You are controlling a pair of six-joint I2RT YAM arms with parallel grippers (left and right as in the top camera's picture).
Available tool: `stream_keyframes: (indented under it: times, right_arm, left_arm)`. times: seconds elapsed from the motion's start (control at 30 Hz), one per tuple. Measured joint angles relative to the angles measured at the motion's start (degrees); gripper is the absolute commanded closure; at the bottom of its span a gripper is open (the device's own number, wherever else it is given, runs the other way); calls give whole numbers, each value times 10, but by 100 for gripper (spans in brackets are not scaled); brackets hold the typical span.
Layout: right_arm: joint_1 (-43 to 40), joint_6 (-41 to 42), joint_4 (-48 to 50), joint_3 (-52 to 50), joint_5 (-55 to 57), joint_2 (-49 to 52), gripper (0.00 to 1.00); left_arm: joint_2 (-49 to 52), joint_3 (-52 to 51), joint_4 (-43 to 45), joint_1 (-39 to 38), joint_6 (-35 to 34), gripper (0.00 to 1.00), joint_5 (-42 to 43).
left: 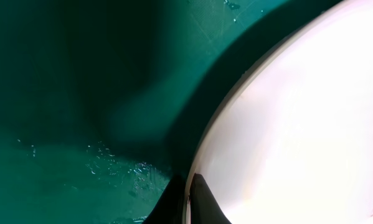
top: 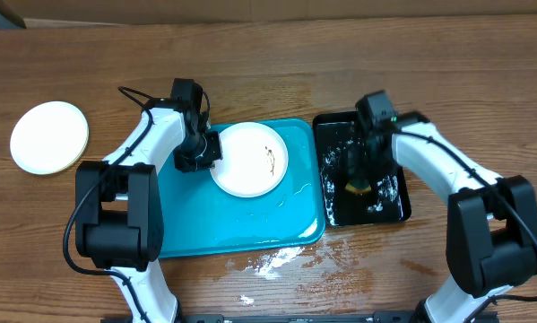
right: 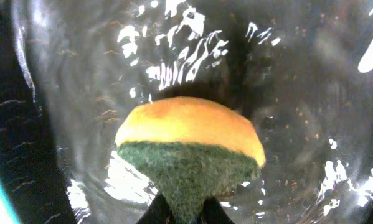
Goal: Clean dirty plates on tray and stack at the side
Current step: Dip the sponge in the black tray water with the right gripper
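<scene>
Your right tool (right: 186, 210) is clamped on the sponge (right: 189, 146), with the green scouring side nearest the fingers and the yellow side beyond it. It presses the sponge down into the wet black tray (top: 402, 202), probably to load it with water before scrubbing.

Your left tool (left: 187, 202) is pinched shut on the rim of the white plate (left: 298, 124), a finger on either side of the edge. That grip looks meant to keep the plate from sliding under the sponge. The plate lies inside the turquoise tray (top: 250, 224), and its brown smear (top: 270, 160) faces the right arm.

Well to the left, another plate (top: 49, 136) sits on the bench (top: 250, 63). It looks clean and likely starts the stack. You cannot tell whether a third plate lies under it.
</scene>
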Motion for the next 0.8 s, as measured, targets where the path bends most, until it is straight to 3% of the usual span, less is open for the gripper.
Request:
stream_keyframes:
  times: [0.13, 0.27, 0.43, 0.8]
  right_arm:
    - [0, -16, -62, 109, -22, -11, 96]
    - [0, -17, -101, 119, -21, -35, 96]
    - [-1, 23, 10, 69, 46, -37, 96]
    - [-1, 59, 98, 18, 91, -36, 96]
  left_arm:
    - [0, 0, 2, 0, 0, 96, 1]
    - [0, 0, 8, -1, 0, 96, 1]
    - [0, 0, 21, -5, -7, 96, 1]
    - [0, 0, 25, -9, -16, 96, 3]
